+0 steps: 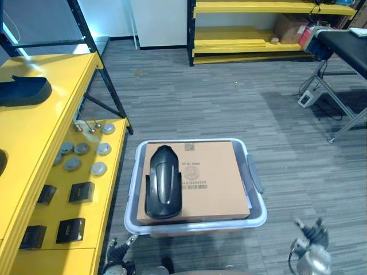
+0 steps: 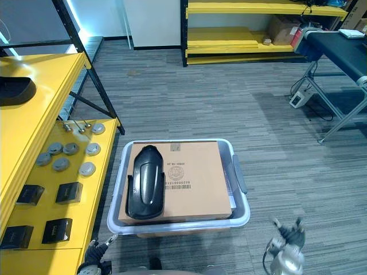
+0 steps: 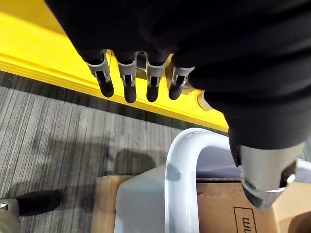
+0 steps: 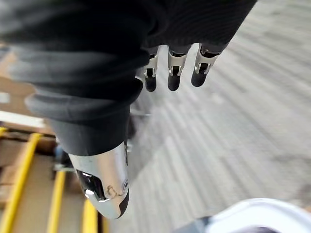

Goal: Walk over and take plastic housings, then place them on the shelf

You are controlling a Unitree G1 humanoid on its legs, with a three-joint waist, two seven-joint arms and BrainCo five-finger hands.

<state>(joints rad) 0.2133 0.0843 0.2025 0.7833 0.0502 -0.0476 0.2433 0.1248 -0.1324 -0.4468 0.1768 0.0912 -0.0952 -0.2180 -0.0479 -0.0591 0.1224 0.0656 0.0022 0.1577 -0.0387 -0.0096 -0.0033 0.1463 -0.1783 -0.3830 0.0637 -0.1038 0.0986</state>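
Now | shelf (image 1: 51,132) at 9 o'clock | my left hand (image 3: 127,80) low at 7, fingers straight, empty | housing (image 1: 163,182) lies lengthwise on box (image 1: 212,183) in bin (image 1: 256,212) at 6, toward box's 9 edge | my right hand (image 4: 174,73) low at 5, fingers straight, empty | best, I judge: step closer, clasp housing's long flanks with both hands, lift level
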